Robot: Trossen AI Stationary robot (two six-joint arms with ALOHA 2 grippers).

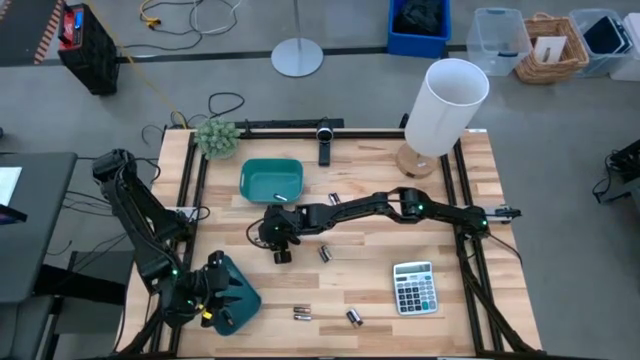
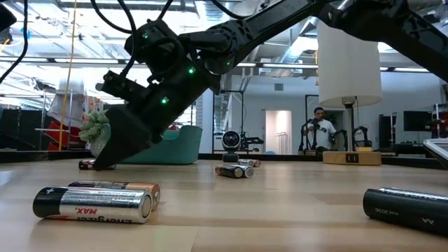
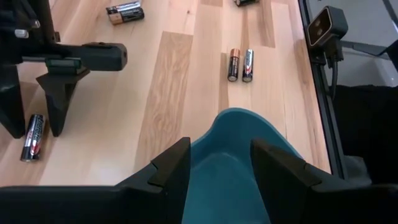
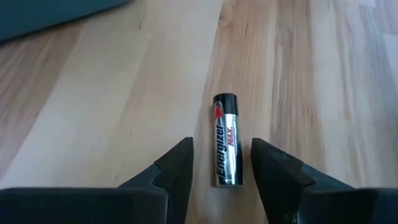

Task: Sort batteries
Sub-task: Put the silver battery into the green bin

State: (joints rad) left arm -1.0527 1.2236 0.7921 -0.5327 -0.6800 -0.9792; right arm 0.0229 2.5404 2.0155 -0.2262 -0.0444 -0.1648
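Several small batteries lie flat on the wooden table: one (image 1: 282, 257) under my right gripper, others (image 1: 324, 253) (image 1: 335, 198) in the middle, and a pair (image 1: 302, 313) and a single (image 1: 353, 317) near the near edge. My right gripper (image 4: 221, 144) is open and low over the table, one finger on each side of a silvery Energizer battery (image 4: 226, 137), with gaps on both sides. My left gripper (image 3: 221, 149) is open at the near-left corner, above a teal bowl (image 3: 236, 134). My left gripper stands over the inside of the teal bowl, pointing down at a slant, with its fingers open. Whether the fingers touch the bowl I cannot tell.
A teal tray (image 1: 270, 178) sits toward the far edge behind my right gripper. A grey calculator (image 1: 414, 288) lies near-right, a white lamp (image 1: 440, 110) stands far-right, and a small plant (image 1: 216, 137) far-left. A camera (image 1: 324, 135) is on the far rail.
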